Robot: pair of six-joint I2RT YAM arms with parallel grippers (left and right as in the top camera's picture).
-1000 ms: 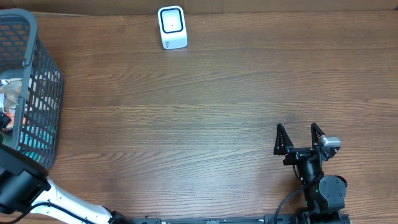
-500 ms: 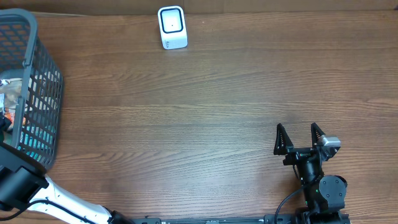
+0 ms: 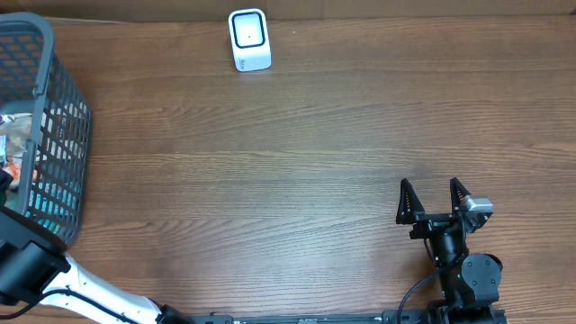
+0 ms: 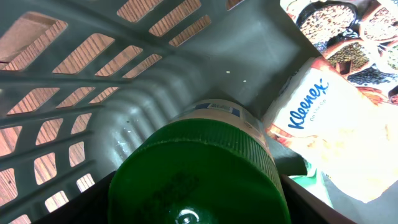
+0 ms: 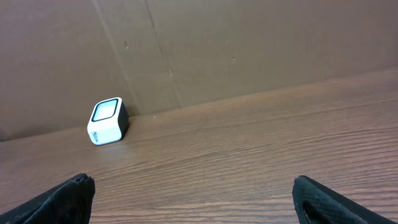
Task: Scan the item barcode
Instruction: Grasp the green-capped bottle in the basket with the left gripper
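Green-lidded jar (image 4: 196, 165) stands in the basket (image 4: 205, 68). Step in hand: the grasp. Left tool (image 4: 198, 208) straddles it; gripping or not, I cannot tell. Right tool (image 3: 435, 200) rests wide. Next, lift it toward the scanner (image 3: 248, 39).

A green bottle cap (image 4: 196, 171) is filling the lower frame inside a grey basket (image 4: 74, 81), with a Kleenex pack (image 4: 323, 124) lying just beside it.

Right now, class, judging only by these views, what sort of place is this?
Probably a mock shop checkout on a wooden table: a white scanner stands at the far edge, and a grey basket holds goods, among them a Kleenex pack and a green-capped bottle.
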